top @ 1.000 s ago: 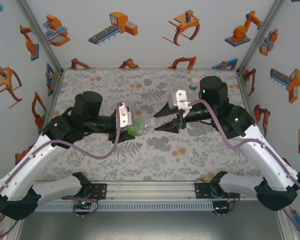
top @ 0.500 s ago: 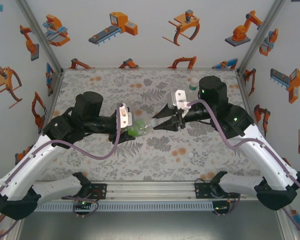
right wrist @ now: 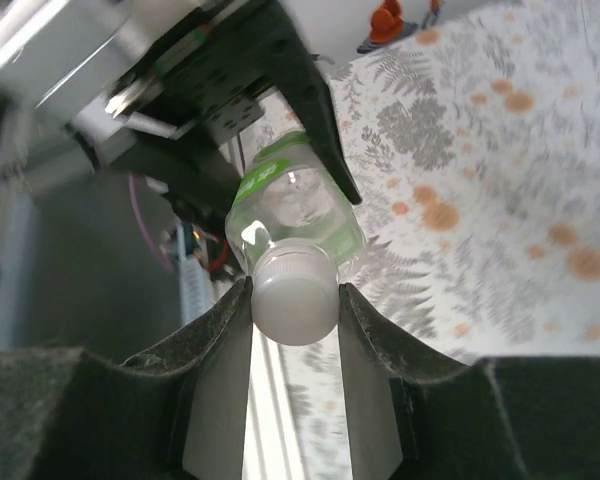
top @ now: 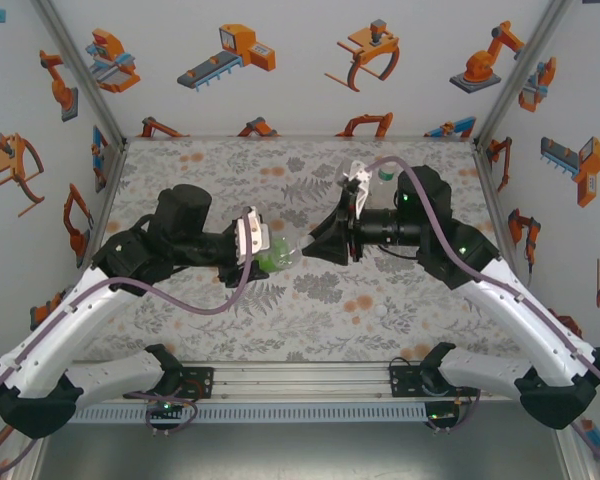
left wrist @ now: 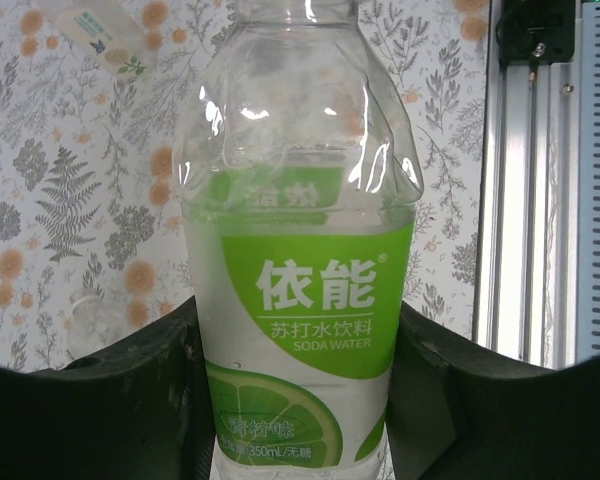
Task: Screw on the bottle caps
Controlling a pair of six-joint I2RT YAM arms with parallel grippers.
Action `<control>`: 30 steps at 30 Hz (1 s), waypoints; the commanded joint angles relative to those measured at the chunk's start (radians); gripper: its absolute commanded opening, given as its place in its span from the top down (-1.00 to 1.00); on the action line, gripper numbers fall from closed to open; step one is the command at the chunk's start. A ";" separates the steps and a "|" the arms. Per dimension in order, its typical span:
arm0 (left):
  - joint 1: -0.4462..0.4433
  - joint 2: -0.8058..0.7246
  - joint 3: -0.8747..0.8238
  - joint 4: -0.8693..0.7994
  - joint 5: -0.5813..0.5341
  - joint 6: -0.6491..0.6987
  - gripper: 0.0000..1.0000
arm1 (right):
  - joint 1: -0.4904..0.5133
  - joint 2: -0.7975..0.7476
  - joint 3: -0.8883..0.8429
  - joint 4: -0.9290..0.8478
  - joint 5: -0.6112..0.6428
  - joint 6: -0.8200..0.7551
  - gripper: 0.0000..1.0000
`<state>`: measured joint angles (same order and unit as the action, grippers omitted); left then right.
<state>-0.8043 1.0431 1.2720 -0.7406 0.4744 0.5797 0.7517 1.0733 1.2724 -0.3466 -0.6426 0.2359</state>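
Right wrist view: our right jaws are clamped on the white cap [right wrist: 295, 295] at the mouth of the soda water bottle [right wrist: 290, 205]. The left jaws grip its labelled body above the counter [top: 310, 300]. We think the bottle could twist in that grip, or a tilted cap could cross-thread.

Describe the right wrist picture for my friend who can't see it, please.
The right gripper pinches a white cap on the mouth of a clear, green-labelled bottle. The left gripper holds that bottle, with the flowery table behind it.
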 commanded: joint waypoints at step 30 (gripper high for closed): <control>-0.006 0.020 -0.005 0.122 -0.013 0.020 0.78 | -0.039 -0.003 0.072 -0.167 0.280 0.727 -0.22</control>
<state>-0.8055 1.0889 1.2671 -0.6590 0.4149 0.5884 0.7185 1.1210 1.2934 -0.4953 -0.3889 1.1435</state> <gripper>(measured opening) 0.534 0.596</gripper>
